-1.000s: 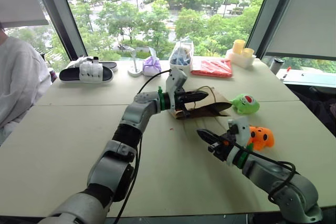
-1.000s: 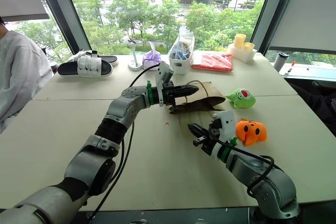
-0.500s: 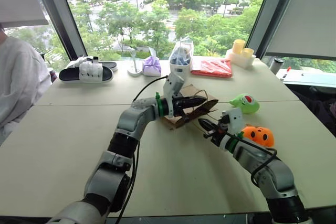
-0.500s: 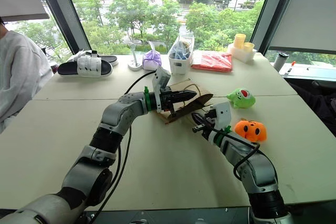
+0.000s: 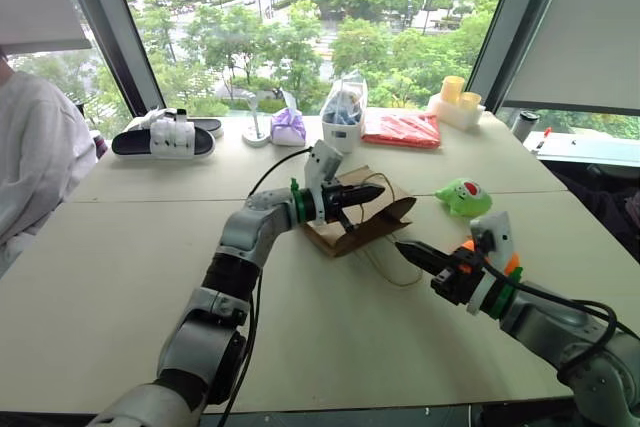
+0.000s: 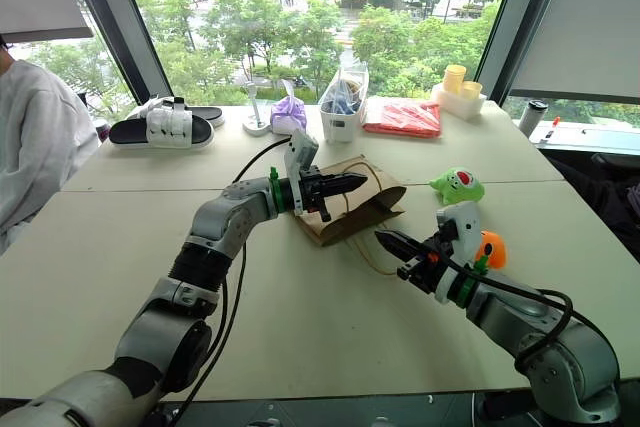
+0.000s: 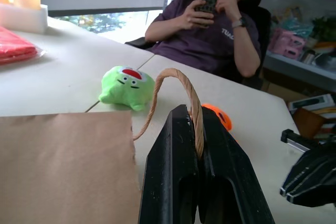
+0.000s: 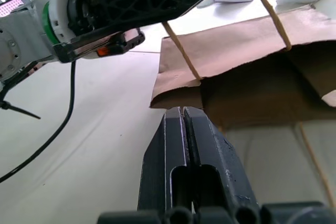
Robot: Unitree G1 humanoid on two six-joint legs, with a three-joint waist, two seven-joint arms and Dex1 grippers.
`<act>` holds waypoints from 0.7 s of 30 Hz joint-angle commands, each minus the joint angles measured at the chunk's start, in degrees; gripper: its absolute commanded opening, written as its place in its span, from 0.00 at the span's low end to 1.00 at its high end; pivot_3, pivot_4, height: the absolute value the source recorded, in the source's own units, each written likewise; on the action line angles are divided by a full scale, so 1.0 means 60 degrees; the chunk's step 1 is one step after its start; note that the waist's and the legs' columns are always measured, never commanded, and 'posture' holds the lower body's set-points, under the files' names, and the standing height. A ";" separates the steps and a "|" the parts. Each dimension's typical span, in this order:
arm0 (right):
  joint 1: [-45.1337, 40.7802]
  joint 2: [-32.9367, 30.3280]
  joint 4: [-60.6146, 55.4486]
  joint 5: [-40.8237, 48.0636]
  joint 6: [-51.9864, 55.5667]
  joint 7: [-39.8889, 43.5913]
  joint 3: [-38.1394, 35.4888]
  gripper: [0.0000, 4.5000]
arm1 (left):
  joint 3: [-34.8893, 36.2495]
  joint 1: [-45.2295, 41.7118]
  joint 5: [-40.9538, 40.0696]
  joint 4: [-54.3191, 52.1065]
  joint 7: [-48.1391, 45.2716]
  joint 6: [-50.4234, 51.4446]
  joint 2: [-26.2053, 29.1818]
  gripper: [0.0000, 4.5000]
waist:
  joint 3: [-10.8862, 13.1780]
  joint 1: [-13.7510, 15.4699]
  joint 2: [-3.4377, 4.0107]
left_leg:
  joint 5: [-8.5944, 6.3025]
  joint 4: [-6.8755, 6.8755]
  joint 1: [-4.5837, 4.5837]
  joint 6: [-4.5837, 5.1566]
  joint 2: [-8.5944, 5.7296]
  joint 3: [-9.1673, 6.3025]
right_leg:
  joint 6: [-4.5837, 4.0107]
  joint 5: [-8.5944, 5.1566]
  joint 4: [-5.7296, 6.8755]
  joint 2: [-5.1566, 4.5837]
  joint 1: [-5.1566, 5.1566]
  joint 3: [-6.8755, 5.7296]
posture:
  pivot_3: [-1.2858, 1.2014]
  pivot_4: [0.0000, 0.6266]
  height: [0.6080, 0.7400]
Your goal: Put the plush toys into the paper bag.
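Since a moment ago the right gripper [image 5: 410, 250] has pulled back, empty and closed; left gripper [image 5: 372, 190] clamps the paper bag's [image 5: 362, 222] twine handle [image 7: 185, 88]; both plush toys [image 5: 465, 197] lie on the table [image 5: 130, 277]

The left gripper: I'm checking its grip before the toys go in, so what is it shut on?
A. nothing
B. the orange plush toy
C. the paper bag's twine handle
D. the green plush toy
C: in the left wrist view the left gripper is shut on the twine handle of the paper bag, while the green plush toy lies apart on the table.
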 commanded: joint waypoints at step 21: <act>-0.3774 0.2147 0.7779 -0.5602 -0.3825 0.1550 0.3535 0.00 | 0.0664 -0.0352 -0.1570 -0.2206 0.0153 0.1073 0.0180 0.01 | -0.0002 -0.0157 0.0006 | 0.0047 -0.0015 -0.0014 -0.0083 -0.0004 -0.0006 | -0.0004 0.0003 0.0008 -0.0001 -0.0029 0.0004 | 0.52 0.24 1.00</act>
